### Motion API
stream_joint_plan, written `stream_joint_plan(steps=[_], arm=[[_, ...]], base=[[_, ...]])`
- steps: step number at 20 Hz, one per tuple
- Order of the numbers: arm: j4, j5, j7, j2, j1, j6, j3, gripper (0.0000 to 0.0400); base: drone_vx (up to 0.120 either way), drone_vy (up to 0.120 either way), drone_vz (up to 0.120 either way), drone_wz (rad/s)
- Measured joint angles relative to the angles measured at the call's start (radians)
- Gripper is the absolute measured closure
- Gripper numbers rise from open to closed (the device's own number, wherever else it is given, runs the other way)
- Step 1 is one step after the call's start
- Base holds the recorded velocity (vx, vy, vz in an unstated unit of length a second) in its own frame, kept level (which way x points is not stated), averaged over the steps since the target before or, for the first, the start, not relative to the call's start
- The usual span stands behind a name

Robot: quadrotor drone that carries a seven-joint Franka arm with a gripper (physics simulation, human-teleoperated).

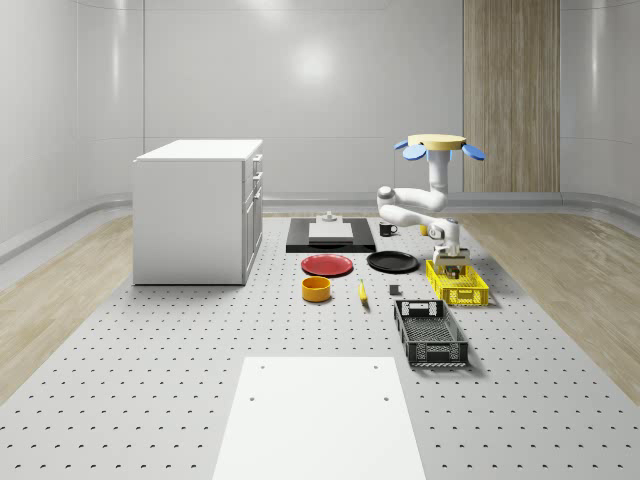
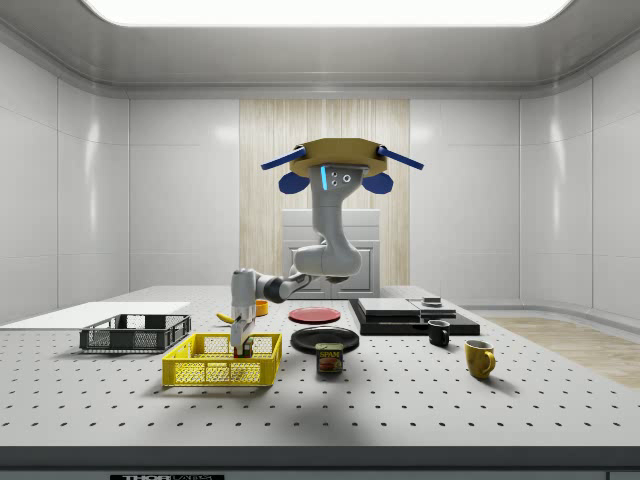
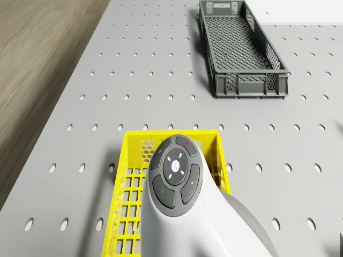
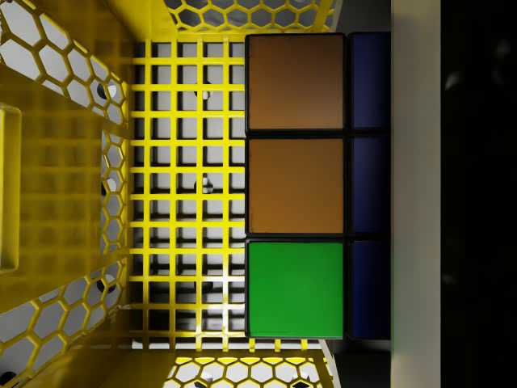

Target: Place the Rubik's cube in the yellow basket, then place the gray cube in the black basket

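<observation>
Hovering drone (image 2: 343,160), end effector (image 2: 241,345) inside yellow basket (image 2: 205,372) gripping Rubik's cube (image 4: 296,186), fingers mostly hidden

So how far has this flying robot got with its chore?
Nothing looks finished. In hand: the drone hovers by the yellow basket, with the gripper lowered into it holding the Rubik's cube above its mesh floor. Left: release it, then put the gray cube in the black basket.

The arm (image 3: 182,214) hides much of the yellow basket (image 3: 126,187); the Rubik's cube (image 4: 295,186) is partly hidden.
</observation>
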Motion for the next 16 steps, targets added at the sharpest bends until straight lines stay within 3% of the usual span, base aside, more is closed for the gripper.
stream_joint_plan(steps=[4,8,16], arm=[[0.013,-0.032,-0.001,0.008,-0.006,0.007,-0.032,0.0075],[0.017,-0.045,-0.003,0.016,-0.006,0.005,-0.044,0.0033],[-0.016,0.026,-0.009,0.023,0.021,-0.039,0.036,0.0004]], base=[[0.000,0.000,0.000,0.000],[0.000,0.000,0.000,0.000],[0.000,0.000,0.005,0.000]])
